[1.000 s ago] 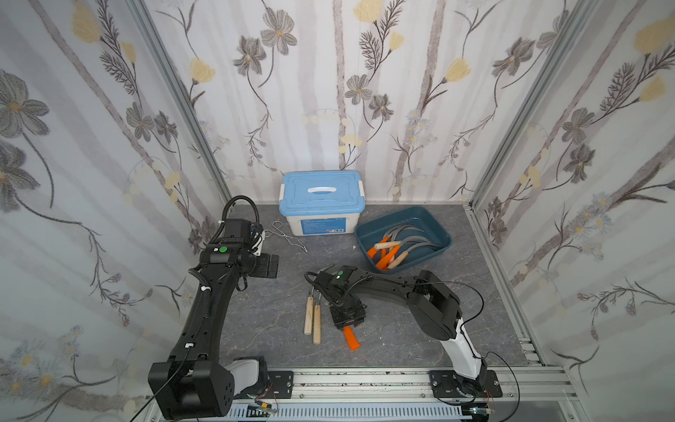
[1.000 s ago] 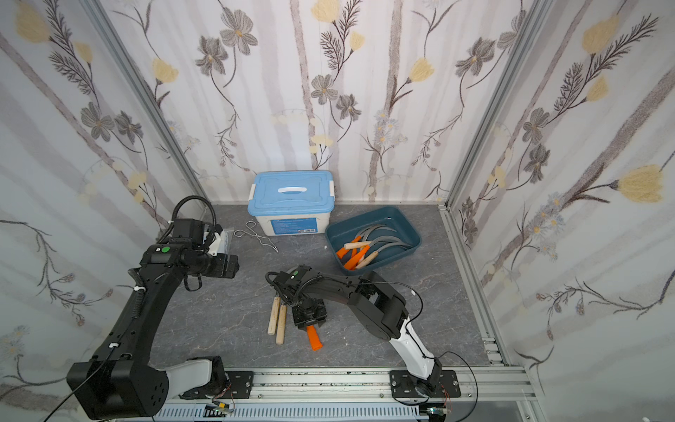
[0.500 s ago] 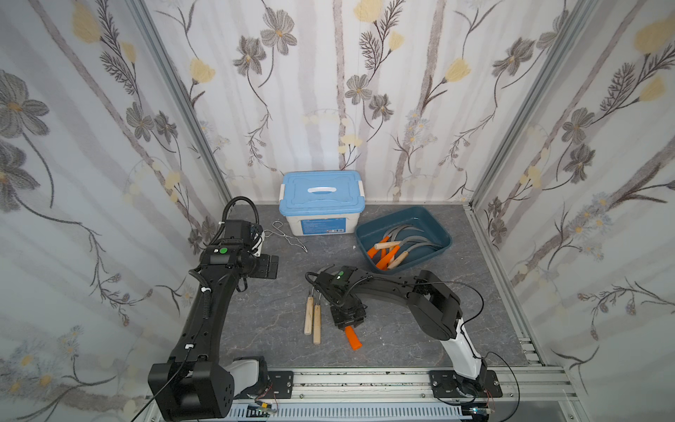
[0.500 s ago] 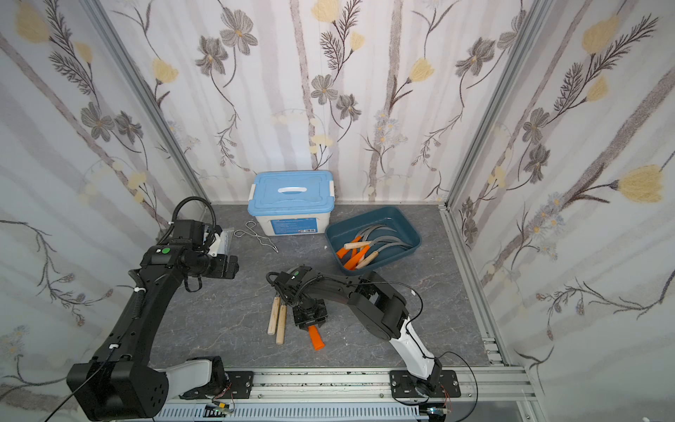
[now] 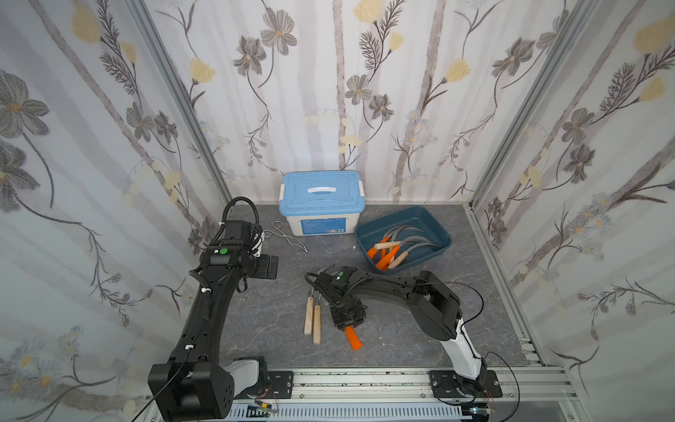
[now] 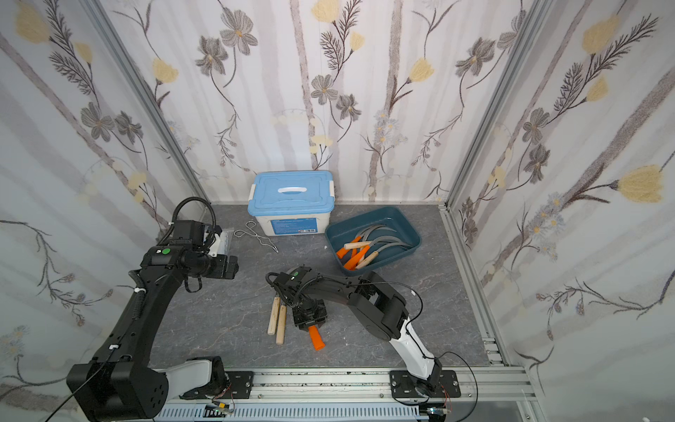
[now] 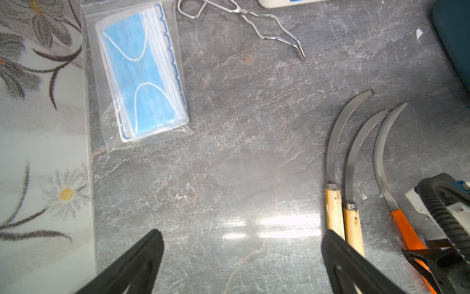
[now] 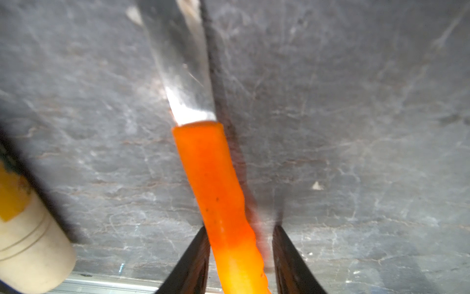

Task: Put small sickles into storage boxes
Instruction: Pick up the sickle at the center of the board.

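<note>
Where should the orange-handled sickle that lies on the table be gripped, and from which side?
Take the orange-handled sickle by its handle, from straight above, jaws across the width. It lies flat on the table; the handle is thick and nearly straight, the blade thin and curved. The wooden-handled sickles lie beside it, the nearer one's blade tip meeting its blade.
</note>
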Controlling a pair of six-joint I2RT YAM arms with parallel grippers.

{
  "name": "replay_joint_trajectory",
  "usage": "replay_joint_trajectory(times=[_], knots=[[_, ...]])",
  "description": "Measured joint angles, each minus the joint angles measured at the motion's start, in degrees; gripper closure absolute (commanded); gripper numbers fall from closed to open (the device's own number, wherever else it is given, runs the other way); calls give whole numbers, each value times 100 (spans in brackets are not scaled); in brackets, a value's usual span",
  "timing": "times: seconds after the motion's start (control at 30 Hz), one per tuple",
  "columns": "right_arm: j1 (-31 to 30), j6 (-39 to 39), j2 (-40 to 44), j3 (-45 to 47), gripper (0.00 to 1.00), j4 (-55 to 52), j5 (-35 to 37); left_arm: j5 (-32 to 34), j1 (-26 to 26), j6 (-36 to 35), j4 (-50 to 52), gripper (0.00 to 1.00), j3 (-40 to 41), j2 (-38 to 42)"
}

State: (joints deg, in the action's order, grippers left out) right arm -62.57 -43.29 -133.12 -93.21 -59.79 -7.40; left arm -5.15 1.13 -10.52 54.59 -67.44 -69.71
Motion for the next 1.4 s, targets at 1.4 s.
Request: replay_joint_trajectory(times=[1.4], knots=[[-11, 111, 83, 13, 78, -22, 111, 44, 0, -2, -166, 0, -13, -13]])
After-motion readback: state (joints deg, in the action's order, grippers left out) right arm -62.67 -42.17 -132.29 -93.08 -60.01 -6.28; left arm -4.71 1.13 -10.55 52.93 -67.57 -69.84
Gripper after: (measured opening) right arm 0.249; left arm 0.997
